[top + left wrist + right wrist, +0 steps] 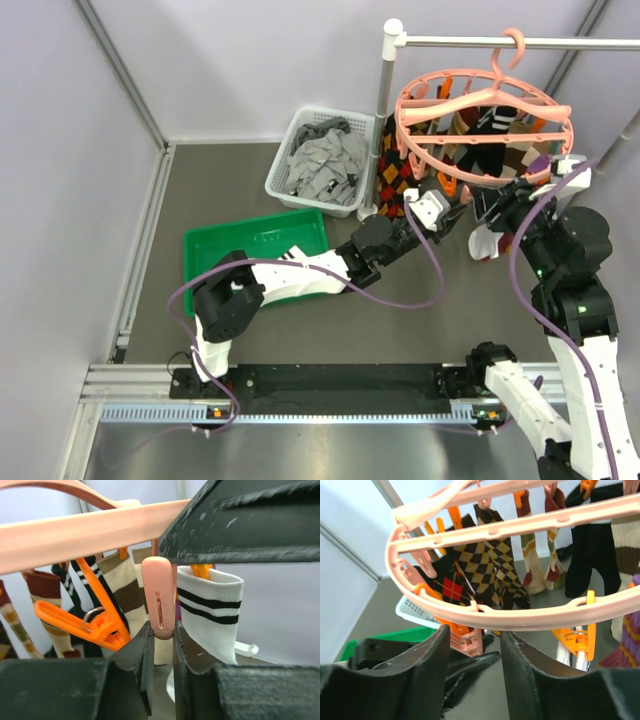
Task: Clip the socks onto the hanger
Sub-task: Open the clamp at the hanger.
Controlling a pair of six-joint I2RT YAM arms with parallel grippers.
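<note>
The salmon-pink ring hanger hangs from the rail at the back right, with several socks clipped under it. My left gripper reaches up to its near rim. In the left wrist view the gripper is shut on the lower end of a pink clip hanging from the rim. A white sock with black stripes hangs just right of that clip; it also shows in the top view. My right gripper is open under the rim, empty, beside the same pink clip.
An orange clip hangs left of the held clip, another at the right gripper's right. Argyle socks and brown-striped ones hang behind. A green tray, a white basket of grey garments and the white rail stand stand nearby.
</note>
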